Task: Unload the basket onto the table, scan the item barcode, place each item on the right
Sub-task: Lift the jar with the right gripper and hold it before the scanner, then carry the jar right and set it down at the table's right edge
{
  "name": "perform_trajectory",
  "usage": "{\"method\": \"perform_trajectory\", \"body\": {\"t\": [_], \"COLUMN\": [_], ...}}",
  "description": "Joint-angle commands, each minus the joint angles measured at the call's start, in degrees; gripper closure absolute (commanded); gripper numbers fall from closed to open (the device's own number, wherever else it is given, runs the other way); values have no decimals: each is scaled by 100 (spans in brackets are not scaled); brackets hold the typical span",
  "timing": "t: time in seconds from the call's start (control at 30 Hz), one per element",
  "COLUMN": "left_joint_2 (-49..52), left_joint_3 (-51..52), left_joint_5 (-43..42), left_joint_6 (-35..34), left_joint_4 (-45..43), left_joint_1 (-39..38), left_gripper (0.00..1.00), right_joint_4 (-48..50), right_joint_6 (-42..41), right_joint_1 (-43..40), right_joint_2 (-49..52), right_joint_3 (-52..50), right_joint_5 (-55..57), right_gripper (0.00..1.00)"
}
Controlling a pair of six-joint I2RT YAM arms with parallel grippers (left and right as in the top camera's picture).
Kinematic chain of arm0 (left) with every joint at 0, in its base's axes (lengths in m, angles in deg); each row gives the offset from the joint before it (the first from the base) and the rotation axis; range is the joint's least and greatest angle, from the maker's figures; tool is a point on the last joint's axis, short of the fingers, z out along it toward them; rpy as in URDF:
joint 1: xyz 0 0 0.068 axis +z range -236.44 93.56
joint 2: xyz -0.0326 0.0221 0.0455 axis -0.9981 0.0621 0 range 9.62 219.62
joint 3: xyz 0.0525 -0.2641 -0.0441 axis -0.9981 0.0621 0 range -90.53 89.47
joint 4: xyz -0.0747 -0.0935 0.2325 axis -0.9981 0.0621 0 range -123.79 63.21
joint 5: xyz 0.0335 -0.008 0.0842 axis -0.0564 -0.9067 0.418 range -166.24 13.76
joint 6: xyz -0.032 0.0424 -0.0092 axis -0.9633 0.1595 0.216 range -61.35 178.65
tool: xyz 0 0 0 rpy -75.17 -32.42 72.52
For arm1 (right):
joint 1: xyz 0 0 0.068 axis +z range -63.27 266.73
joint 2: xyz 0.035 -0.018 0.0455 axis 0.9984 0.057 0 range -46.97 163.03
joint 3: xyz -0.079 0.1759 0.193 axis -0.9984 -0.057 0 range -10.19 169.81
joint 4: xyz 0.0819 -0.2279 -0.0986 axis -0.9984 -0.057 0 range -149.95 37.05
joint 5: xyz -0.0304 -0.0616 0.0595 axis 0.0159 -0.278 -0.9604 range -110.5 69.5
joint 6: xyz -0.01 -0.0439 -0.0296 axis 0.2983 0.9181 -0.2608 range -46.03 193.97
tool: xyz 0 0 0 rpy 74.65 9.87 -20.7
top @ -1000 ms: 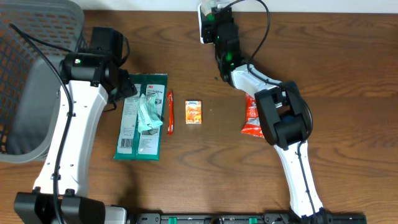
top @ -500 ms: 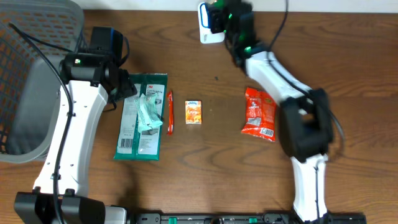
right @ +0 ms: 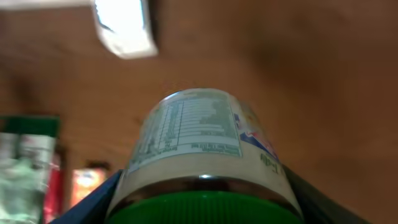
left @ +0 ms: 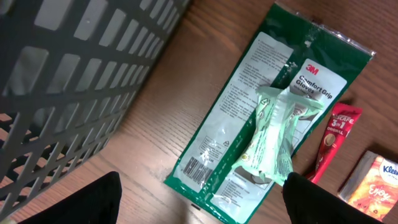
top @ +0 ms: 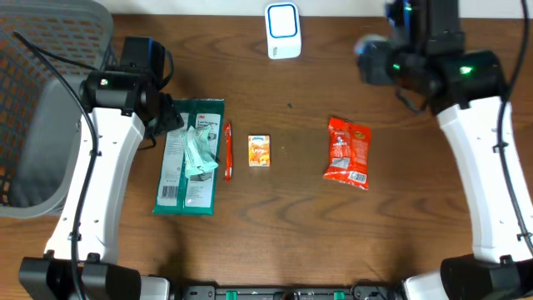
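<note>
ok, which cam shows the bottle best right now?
Right wrist: the bottle fills the frame, held in the right claw, with its label text and green cap towards the lens, slightly soft. Overhead gives only a blurred smudge at that claw. Left wrist doesn't show it at all.

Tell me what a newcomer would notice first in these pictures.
A bottle with a green cap fills the right wrist view, held between the right fingers. A white scanner stands at the far edge of the table, and a grey basket sits at the left.
</note>
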Motion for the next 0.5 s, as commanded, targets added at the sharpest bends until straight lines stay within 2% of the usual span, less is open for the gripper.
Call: {"method": "perform_trajectory", "body": {"t": [0.0,0.27,0.47], "left_joint_2": [-9,-9,-9], "left_joint_3": [-2,-2,-2], "left_joint_5": [94,94,94], "left_joint_6": [-31,-31,-31], "left_joint_4": [13,13,13], "left_joint_1": [20,20,20], "left_gripper": [17,17,17], "right_joint_4": [-435,-273,330], "right_joint_6": [-35,-42,-284], "right_joint_1": [-590,-2020,-2885], "right_joint_2": [87,555,1062], "right_joint_3": [-149,-1102,-1707], "right_joint_5": [20,-92,-223], "right_gripper": [99,99,99]}}
